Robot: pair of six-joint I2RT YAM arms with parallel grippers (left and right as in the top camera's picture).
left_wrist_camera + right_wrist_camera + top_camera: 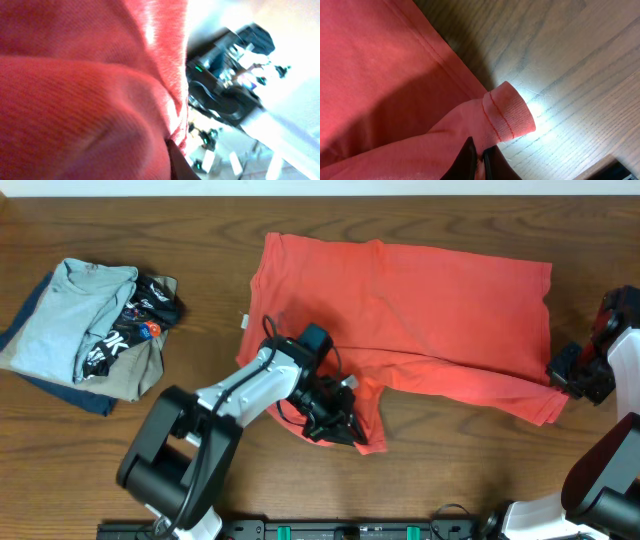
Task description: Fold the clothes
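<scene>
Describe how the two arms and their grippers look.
Both arms have white links between chunky black cylindrical joints. The left arm carries looped black cables and a blue block near its wrist. The left gripper and right gripper are black; the right arm ends in dark, flat fingers.

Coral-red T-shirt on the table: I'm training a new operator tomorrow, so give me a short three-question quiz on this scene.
1. True or false: the coral-red cotton T-shirt lies on the brown wooden table, apart from the pile of folded clothes.
2. Of the left gripper and the right gripper, whose fingers are shut on the T-shirt? A) left only B) right only C) both
3. Fill in: the pile sits on the robot's ____ side.
Key: 1 true; 2 C; 3 left.
</scene>
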